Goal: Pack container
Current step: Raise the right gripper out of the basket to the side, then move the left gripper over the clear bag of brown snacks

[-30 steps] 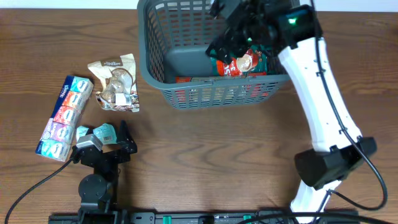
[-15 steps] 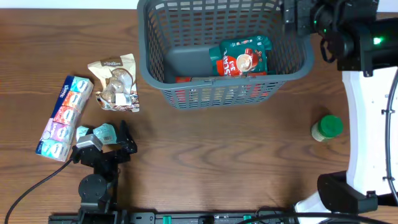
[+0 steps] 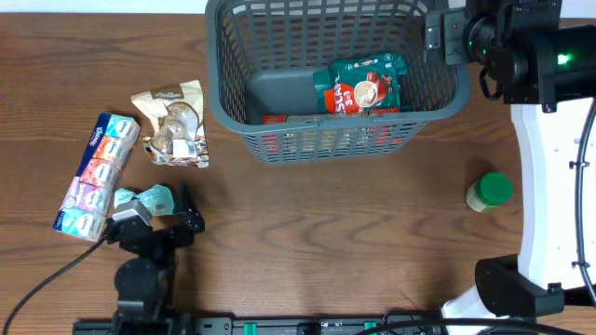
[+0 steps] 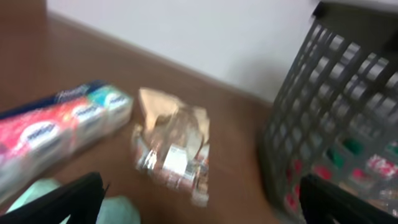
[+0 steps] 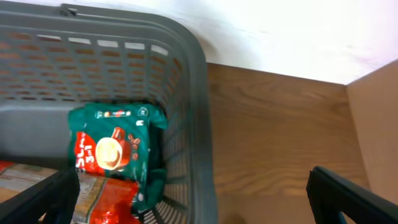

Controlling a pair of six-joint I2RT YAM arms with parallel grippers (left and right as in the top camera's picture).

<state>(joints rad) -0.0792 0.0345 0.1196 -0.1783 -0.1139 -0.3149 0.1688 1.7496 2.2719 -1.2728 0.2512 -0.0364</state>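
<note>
The dark grey lattice basket (image 3: 326, 141) stands at the top middle of the table. A green and red coffee packet (image 3: 363, 86) lies in it beside a red pack (image 3: 279, 119). My right gripper (image 3: 445, 37) is open and empty, above the basket's right rim. In the right wrist view the gripper (image 5: 196, 208) looks down on the rim (image 5: 200, 124) and the packet (image 5: 115, 149). My left gripper (image 3: 177, 219) is open and empty, low at the lower left. In the blurred left wrist view the gripper (image 4: 199, 208) faces the clear snack bag.
A clear snack bag (image 3: 172, 124) (image 4: 174, 143), a long tissue pack (image 3: 93, 172) (image 4: 56, 130) and a mint-green packet (image 3: 149, 198) lie left of the basket. A green-lidded jar (image 3: 489, 191) stands at the right, by the white right arm.
My right gripper has let go of the coffee packet in the basket and swung right, off the basket's inside. The left arm has shifted slightly.
</note>
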